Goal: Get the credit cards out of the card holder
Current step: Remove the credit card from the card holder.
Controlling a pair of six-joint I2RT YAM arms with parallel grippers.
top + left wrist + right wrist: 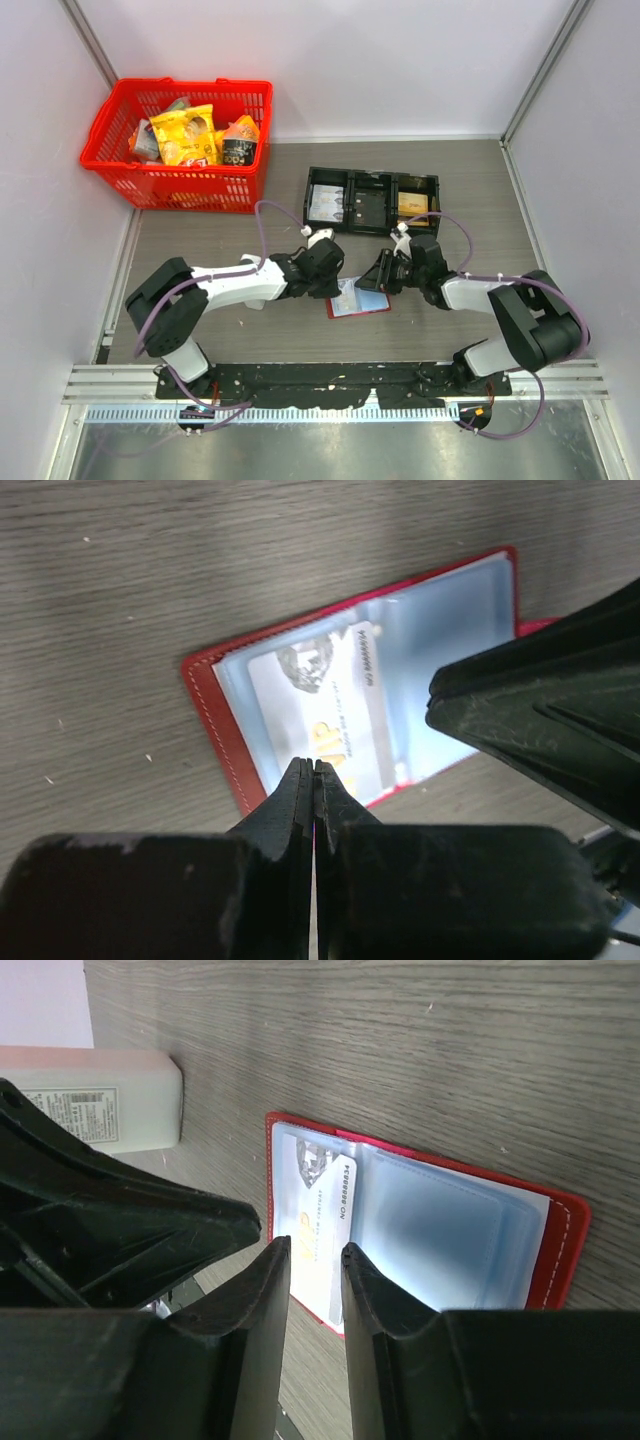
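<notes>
The card holder (357,300) lies spread open on the table (250,335) between my two grippers. One credit card (320,705) sits inside its clear sleeve, so I judge that nothing is taken out yet. My left gripper (313,778) is pressed closed at the holder's near edge, pinching something or not I cannot tell; my right gripper (315,1252) stands slightly apart over the card, holding nothing.

Even, bright overhead light; soft shadows on the table (420,330). Wrist views: near fingers (250,1360) blurred; glare whitens the wallet (450,1230) sleeves.
</notes>
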